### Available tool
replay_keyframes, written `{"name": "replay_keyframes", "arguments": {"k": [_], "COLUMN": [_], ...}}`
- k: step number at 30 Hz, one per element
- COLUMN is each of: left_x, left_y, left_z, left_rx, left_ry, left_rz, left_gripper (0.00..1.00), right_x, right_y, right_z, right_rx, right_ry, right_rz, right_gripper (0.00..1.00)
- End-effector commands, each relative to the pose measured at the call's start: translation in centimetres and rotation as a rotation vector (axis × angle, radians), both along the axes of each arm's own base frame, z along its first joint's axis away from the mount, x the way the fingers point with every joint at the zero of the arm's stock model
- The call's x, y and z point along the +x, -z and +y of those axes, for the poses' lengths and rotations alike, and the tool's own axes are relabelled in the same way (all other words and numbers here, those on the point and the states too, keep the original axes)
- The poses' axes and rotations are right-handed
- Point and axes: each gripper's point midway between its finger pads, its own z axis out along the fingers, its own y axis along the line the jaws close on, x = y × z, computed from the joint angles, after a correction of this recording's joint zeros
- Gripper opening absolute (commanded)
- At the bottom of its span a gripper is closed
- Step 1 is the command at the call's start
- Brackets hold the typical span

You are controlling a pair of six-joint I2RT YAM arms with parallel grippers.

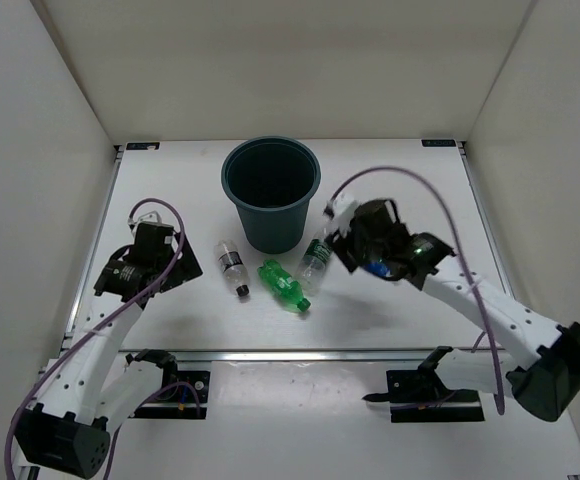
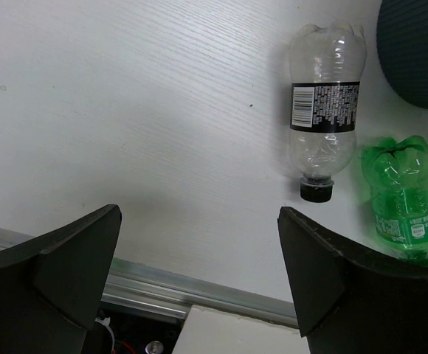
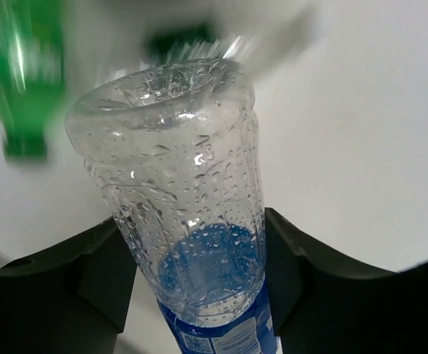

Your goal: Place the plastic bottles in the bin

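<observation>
My right gripper (image 3: pixel 193 254) is shut on a clear plastic bottle (image 3: pixel 184 184) with a blue label, its black fingers (image 3: pixel 291 269) pressing both sides just above the label. From above, the right gripper (image 1: pixel 355 245) hovers right of the bin (image 1: pixel 270 190), a dark teal round bucket. Three more bottles lie in front of the bin: a clear one with a dark label and black cap (image 1: pixel 232 267), a green one (image 1: pixel 283 286), and a clear one with a dark label (image 1: pixel 316 258). My left gripper (image 2: pixel 199 254) is open over bare table, left of the clear bottle (image 2: pixel 325 110) and green bottle (image 2: pixel 404 199).
White walls enclose the table on three sides. A metal rail (image 2: pixel 199 291) runs along the near edge in front of the arm bases. The bin's wall (image 2: pixel 419 51) shows at the top right of the left wrist view.
</observation>
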Motion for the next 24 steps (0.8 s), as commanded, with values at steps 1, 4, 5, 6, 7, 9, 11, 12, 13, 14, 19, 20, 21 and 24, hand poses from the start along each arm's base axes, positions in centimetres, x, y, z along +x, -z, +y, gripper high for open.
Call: {"name": "replay_keyframes", "arguments": {"k": [1, 4, 5, 6, 7, 9, 11, 12, 13, 14, 19, 20, 21, 24], "left_x": [1.2, 1.8, 2.1, 2.2, 2.4, 3.0, 3.2, 3.4, 3.6, 3.7, 4.6, 4.6, 4.9, 5.0], "left_y": [-0.4, 0.1, -0.1, 0.1, 0.1, -0.2, 0.1, 0.3, 0.0, 0.2, -0.2, -0.1, -0.1, 0.3], "left_z": [-0.3, -0.7, -0.6, -0.5, -0.6, -0.8, -0.8, -1.2, -1.1, -1.1, -1.1, -1.1, -1.2, -1.4], "left_rx": [-0.018, -0.025, -0.028, -0.022, -0.025, -0.027, -0.03, -0.042, -0.04, -0.037, -0.036, -0.037, -0.037, -0.05], "left_ry": [0.01, 0.033, 0.025, 0.031, 0.033, 0.041, 0.04, 0.053, 0.049, 0.046, 0.046, 0.044, 0.047, 0.054], "left_rz": [-0.038, -0.034, -0.048, -0.039, -0.047, -0.06, -0.052, -0.049, -0.059, -0.047, -0.065, -0.057, -0.064, -0.056], "left_gripper": [0.99, 0.99, 0.99, 0.99, 0.98, 0.98, 0.99, 0.99, 0.99, 0.99, 0.98, 0.99, 0.99, 0.99], "right_x": [5.1, 5.9, 6.1, 6.0, 6.9, 7.7, 8.2, 8.7, 8.2, 9.0, 12.1, 12.3, 12.6, 13.0], "right_y": [-14.7, -22.3, -23.6, -26.3, -27.7, -30.5, -33.7, -33.1, -34.7, -34.2, -31.8, -31.7, -31.7, -30.8], "right_z": [1.6, 4.4, 5.7, 6.6, 7.4, 9.9, 11.4, 12.7, 13.0, 14.1, 19.0, 19.0, 19.4, 19.7], "right_rx": [0.313, 0.453, 0.471, 0.508, 0.528, 0.625, 0.78, 0.812, 0.872, 0.903, 0.946, 0.966, 0.984, 1.0], "right_ry": [0.058, -0.083, -0.12, -0.157, -0.16, -0.255, -0.307, -0.369, -0.416, -0.425, -0.478, -0.487, -0.484, -0.49], "right_rz": [-0.353, -0.556, -0.59, -0.671, -0.721, -0.762, -0.807, -0.772, -0.788, -0.76, -0.674, -0.655, -0.634, -0.584], "right_gripper": [0.4, 0.46, 0.48, 0.48, 0.47, 0.46, 0.45, 0.48, 0.48, 0.49, 0.53, 0.53, 0.55, 0.69]}}
